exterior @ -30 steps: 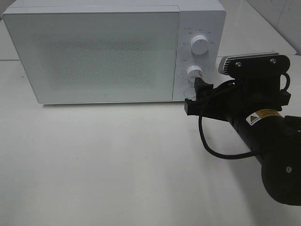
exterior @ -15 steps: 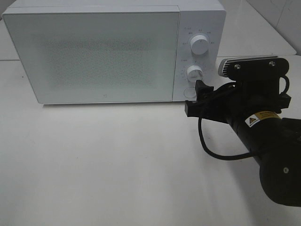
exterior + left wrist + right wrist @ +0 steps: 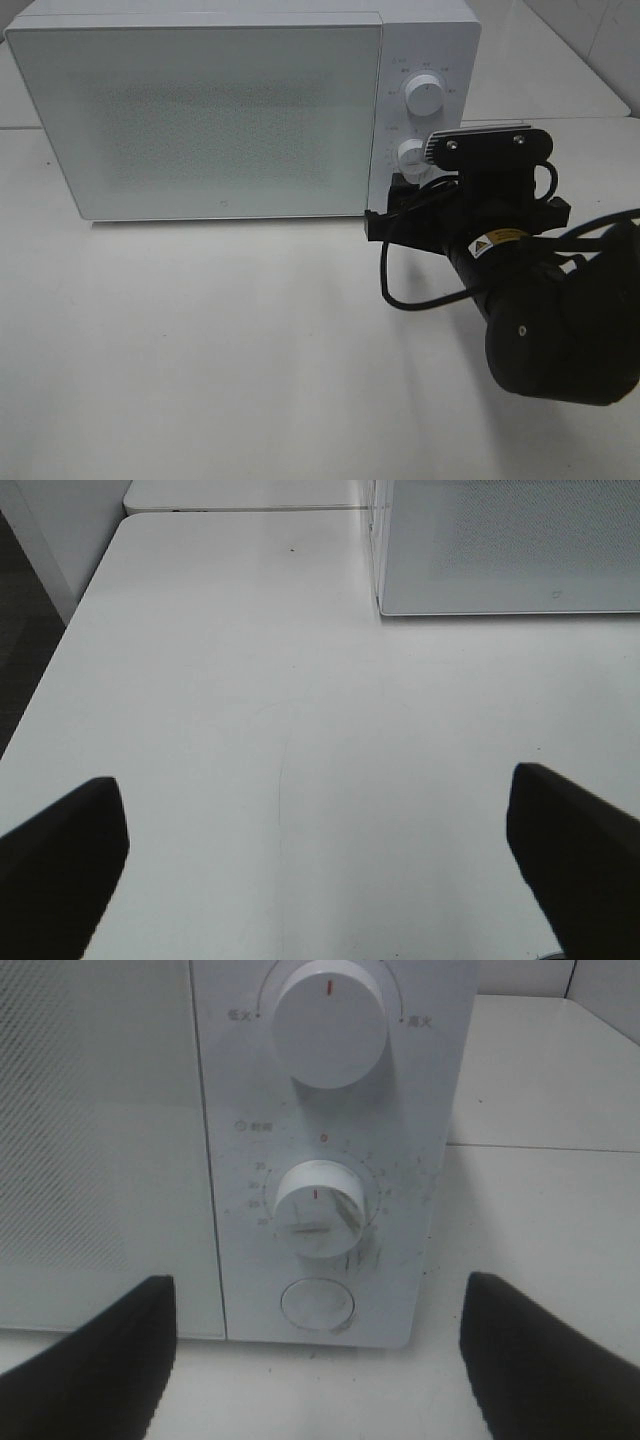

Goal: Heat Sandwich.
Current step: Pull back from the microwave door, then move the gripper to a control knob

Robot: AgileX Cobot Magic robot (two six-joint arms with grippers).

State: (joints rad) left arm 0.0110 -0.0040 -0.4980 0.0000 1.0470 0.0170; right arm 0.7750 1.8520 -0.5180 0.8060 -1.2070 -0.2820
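closed microwave, right gripper facing timer dial

Right arm stretched toward the far side, right gripper jaws spread; left gripper gaping wide, both empty.

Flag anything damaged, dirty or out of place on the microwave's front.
Dark scuff marks streak the control panel just beside and below the lower knob, whose face also looks smudged and scratched. The microwave door is shut and sits flush; nothing else stands out.
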